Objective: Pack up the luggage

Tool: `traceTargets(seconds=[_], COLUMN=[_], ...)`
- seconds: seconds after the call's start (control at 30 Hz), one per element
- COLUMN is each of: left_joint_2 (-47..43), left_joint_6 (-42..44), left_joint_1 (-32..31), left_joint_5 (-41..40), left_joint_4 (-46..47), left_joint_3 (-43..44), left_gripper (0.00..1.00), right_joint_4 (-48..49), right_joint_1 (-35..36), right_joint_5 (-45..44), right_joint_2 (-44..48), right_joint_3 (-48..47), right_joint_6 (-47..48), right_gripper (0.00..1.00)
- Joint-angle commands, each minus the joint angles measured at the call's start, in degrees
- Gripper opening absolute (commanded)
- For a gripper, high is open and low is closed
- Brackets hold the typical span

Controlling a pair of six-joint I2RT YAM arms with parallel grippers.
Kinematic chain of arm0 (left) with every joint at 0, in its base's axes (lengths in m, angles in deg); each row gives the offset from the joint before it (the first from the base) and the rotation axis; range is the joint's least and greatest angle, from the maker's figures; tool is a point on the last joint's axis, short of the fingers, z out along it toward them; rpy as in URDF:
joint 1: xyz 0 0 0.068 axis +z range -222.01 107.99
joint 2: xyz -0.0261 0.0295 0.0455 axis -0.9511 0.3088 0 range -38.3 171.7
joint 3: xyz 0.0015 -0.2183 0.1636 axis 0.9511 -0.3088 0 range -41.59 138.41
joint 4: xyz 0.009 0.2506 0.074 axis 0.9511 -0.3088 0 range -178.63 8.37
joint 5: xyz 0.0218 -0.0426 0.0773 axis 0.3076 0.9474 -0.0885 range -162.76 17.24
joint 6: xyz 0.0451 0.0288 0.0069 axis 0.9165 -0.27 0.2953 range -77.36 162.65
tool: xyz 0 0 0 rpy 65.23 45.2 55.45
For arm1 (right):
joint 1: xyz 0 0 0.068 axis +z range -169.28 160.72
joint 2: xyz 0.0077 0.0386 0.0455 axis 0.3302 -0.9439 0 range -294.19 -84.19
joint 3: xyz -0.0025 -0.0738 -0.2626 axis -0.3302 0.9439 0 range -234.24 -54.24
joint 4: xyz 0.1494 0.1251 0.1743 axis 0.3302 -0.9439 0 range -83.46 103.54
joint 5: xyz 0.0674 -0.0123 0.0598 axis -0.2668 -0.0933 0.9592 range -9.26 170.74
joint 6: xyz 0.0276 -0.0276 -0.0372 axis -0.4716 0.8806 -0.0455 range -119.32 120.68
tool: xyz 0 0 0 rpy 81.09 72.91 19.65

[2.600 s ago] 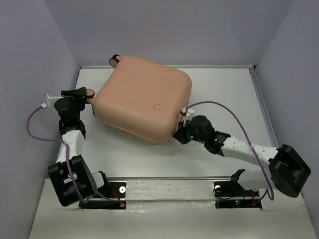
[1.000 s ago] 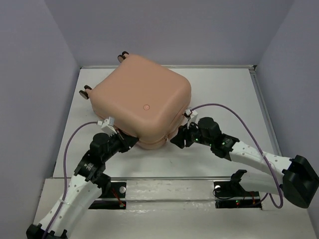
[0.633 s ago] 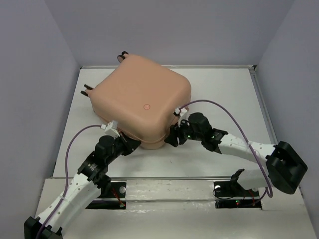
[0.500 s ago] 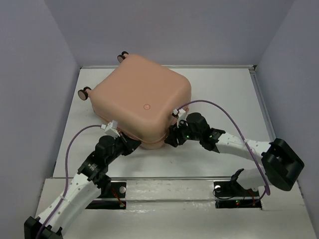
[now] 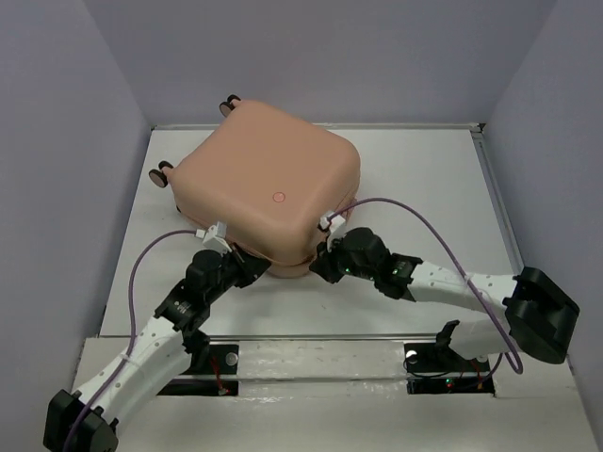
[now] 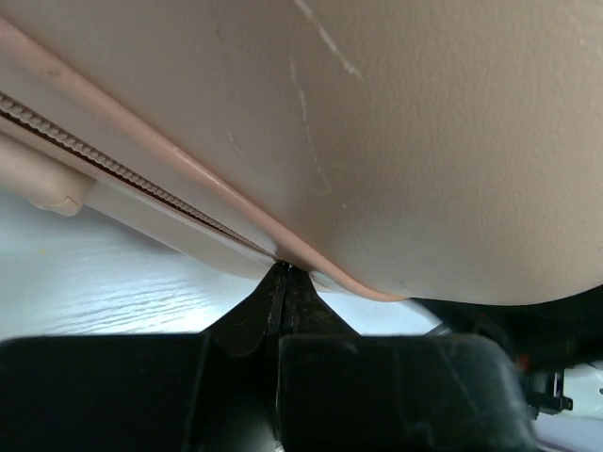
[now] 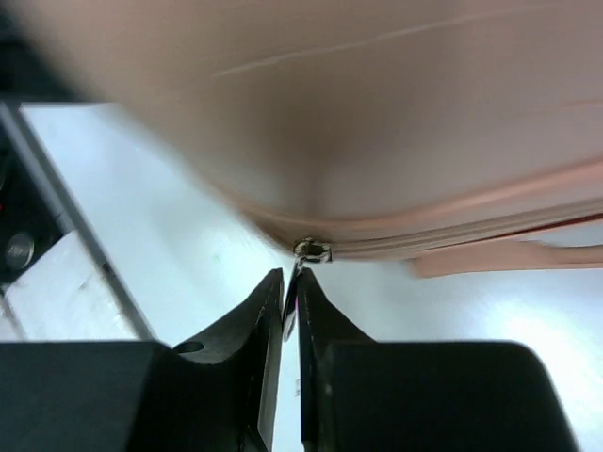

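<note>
The luggage [image 5: 268, 188], a peach-pink hard-shell suitcase with a small round dot, lies closed and flat at the back left of the white table [image 5: 424, 188]. My left gripper [image 5: 252, 270] is shut, its tips [image 6: 283, 273] pressed against the zipper seam of the luggage [image 6: 424, 141] at the near edge. My right gripper [image 5: 318, 266] is at the near corner, just right of the left one. In the right wrist view the right gripper [image 7: 290, 282] is shut on the thin metal zipper pull [image 7: 291, 299], which hangs from the slider [image 7: 312, 251] on the luggage [image 7: 377, 113].
Caster wheels [image 5: 160, 175] stick out on the suitcase's left and at its back corner [image 5: 229, 104]. Grey walls enclose the table on three sides. A metal rail [image 5: 320, 339] runs along the near edge. Purple cables [image 5: 415, 212] loop over both arms.
My right gripper has slid left along the suitcase's near edge and closed onto the zipper pull. The left gripper closed and moved far right and toward the near edge. The suitcase has barely moved over the last second.
</note>
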Motion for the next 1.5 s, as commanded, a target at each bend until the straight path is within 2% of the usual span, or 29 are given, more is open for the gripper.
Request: traceTargets(seconds=[0.0,0.03,0.13,0.2,0.27,0.4,0.47,0.5,0.57,0.6,0.67,0.7,0.77,0.8,0.9,0.93,0.97,1.03,1.2,1.33,1.47], left_joint_2=[9.8,11.5,18.8,23.8,25.8,24.7,23.4,21.6,19.2,15.9,12.7,10.7,10.6,11.9,16.1,17.3,18.8,23.4,31.5,37.1,46.1], left_joint_6=[0.6,0.5,0.2,0.6,1.0,2.0,3.6,4.4,6.8,9.8,13.2,16.9,20.2,21.4,23.3,23.1,21.5,19.3,11.2,7.0,6.3], left_joint_1=[-2.0,-2.9,-9.0,-13.3,-13.9,-14.0,-13.7,-13.2,-10.8,-9.3,-4.5,2.0,8.8,15.3,24.3,30.7,34.3,40.6,45.3,47.9,48.0], left_joint_5=[-4.2,-4.7,-9.1,-11.2,-11.0,-11.7,-13.1,-12.7,-13.0,-13.2,-11.1,-7.7,-4.3,-1.4,3.4,5.1,8.3,9.8,9.9,13.4,15.6], left_joint_4=[12.7,13.9,16.9,17.8,17.9,16.7,12.7,11.2,3.3,0.5,-5.4,-10.4,-15.2,-18.0,-18.3,-17.7,-15.9,-14.0,-5.4,1.9,2.0], left_joint_3=[3.8,5.9,9.3,12.9,14.9,14.8,15.2,15.6,18.2,19.4,22.3,26.5,31.5,35.9,41.5,42.3,43.1,43.6,42.7,43.1,48.5], left_gripper=[0.06,0.06,0.06,0.06,0.06,0.06,0.06,0.1,0.22,0.43,0.65,0.79,0.9,0.95,0.98,0.99,0.99,0.99,0.99,0.99,0.99], right_joint_4=[-1.7,-3.5,-4.5,-4.4,-4.0,-0.4,4.9,7.0,9.9,10.5,12.1,12.4,12.9,13.0,13.0,12.9,12.9,12.9,12.6,12.4,12.5], right_joint_1=[14.7,19.0,24.0,24.5,24.5,24.5,23.8,23.1,21.7,21.0,20.2,20.2,18.8,18.7,17.6,17.6,17.6,17.1,17.1,17.1,17.1], right_joint_5=[-10.3,-11.9,-16.7,-19.1,-22.0,-33.5,-35.8,-35.9,-35.1,-34.0,-32.5,-32.2,-30.8,-30.3,-29.1,-28.3,-28.1,-27.3,-25.9,-25.2,-24.8], right_joint_2=[2.1,0.8,-2.6,-7.0,-10.0,-16.3,-17.4,-17.8,-18.5,-18.3,-17.1,-16.5,-15.3,-14.3,-12.7,-12.3,-12.1,-11.6,-11.6,-11.5,-10.8], right_joint_3=[-4.0,-4.7,-9.1,-12.2,-16.6,-21.5,-21.6,-20.1,-18.4,-16.1,-13.4,-12.3,-9.5,-8.9,-7.6,-7.4,-7.2,-7.2,-7.4,-7.0,-6.5], right_joint_6=[-1.6,-3.1,-5.4,-5.9,-6.0,-5.8,-6.5,-7.0,-10.0,-10.8,-12.3,-13.4,-14.5,-14.5,-14.3,-14.1,-13.8,-13.4,-12.2,-11.8,-11.9], right_gripper=[0.07,0.07,0.07,0.07,0.07,0.07,0.07,0.07,0.07,0.07,0.07,0.07,0.07,0.07,0.07,0.07,0.07,0.07,0.07,0.07,0.07])
